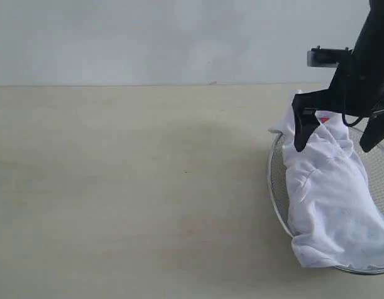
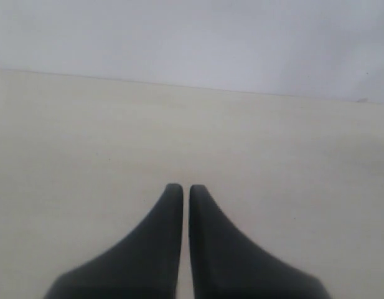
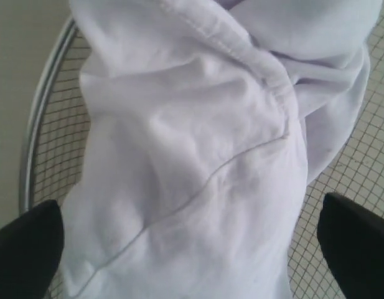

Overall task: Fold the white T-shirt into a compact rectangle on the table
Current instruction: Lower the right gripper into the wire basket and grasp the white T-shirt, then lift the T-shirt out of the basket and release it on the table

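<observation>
White cotton T-shirt (image 1: 328,199) lies bunched in the wire basket (image 1: 277,187) at the right edge of the bench (image 1: 117,187), so with my right tool (image 1: 333,148) spread wide astride its top folds and my left tool (image 2: 180,190) shut, I'd pinch one thick fold deeply and lift slowly.

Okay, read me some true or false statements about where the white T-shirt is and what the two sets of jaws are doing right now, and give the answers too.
1. The white T-shirt lies spread flat on the table. False: it is bunched up in the wire basket.
2. The right jaws stand open over the bunched shirt. True.
3. The left jaws are shut with nothing between them, over bare tabletop. True.
4. The basket sits in the middle of the table. False: it is at the far right of the exterior view, partly cut off by the frame.
</observation>
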`<state>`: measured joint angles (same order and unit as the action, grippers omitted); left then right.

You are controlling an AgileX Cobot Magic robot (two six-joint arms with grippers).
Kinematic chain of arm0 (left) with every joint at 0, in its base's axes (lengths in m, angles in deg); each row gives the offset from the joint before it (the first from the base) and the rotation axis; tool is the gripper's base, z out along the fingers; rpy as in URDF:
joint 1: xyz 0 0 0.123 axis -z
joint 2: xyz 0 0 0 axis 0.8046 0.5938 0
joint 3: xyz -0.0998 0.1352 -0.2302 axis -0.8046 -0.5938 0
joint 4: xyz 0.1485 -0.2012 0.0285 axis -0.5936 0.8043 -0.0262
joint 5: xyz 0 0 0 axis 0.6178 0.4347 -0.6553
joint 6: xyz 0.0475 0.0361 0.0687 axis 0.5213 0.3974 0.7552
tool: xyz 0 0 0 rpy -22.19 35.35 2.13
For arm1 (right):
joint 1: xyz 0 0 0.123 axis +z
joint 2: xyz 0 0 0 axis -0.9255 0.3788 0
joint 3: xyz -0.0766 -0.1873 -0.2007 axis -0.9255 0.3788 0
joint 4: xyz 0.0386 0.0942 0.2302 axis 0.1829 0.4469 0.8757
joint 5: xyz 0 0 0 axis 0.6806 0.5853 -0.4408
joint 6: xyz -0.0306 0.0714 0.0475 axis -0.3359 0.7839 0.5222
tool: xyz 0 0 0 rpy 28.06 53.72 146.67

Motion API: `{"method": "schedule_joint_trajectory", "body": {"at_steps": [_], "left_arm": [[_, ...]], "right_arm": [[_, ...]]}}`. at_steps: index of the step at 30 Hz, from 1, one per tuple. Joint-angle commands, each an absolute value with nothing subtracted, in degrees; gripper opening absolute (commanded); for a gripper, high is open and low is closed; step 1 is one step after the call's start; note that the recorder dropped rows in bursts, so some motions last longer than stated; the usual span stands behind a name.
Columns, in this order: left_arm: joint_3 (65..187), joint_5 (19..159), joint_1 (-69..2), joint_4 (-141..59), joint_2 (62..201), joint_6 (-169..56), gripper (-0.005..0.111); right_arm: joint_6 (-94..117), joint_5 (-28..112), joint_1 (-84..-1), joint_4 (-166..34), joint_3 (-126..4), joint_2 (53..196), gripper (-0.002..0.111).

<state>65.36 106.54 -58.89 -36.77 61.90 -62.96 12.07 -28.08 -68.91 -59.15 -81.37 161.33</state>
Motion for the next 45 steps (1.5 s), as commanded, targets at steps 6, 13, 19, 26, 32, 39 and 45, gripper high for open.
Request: {"method": "schedule_joint_trajectory", "body": {"at_steps": [6, 13, 19, 26, 32, 39, 45], "left_arm": [[65.2, 106.4, -59.0, -36.2, 61.7, -62.8, 0.004], [65.2, 106.4, -59.0, -36.2, 61.7, -62.8, 0.004], [65.2, 106.4, -59.0, -36.2, 61.7, -62.8, 0.004], [65.2, 106.4, -59.0, -36.2, 61.7, -62.8, 0.004], [65.2, 106.4, -59.0, -36.2, 61.7, -62.8, 0.004], [65.2, 106.4, -59.0, -36.2, 61.7, -62.8, 0.004], [65.2, 106.4, -59.0, -36.2, 61.7, -62.8, 0.004]], "right_arm": [[12.1, -28.2, -68.9, -62.0, -81.1, 170.4, 0.105], [12.1, -28.2, -68.9, -62.2, -81.1, 176.9, 0.102], [11.8, -28.2, -68.9, -62.1, -81.1, 178.8, 0.031], [11.6, -28.2, -68.9, -62.1, -81.1, 178.8, 0.001], [6.0, -28.2, -68.9, -62.1, -81.1, 178.8, 0.001], [4.0, -28.2, -68.9, -62.5, -82.4, 174.7, 0.001], [4.1, -28.2, -68.9, -62.4, -85.3, 166.5, 0.001]]}}
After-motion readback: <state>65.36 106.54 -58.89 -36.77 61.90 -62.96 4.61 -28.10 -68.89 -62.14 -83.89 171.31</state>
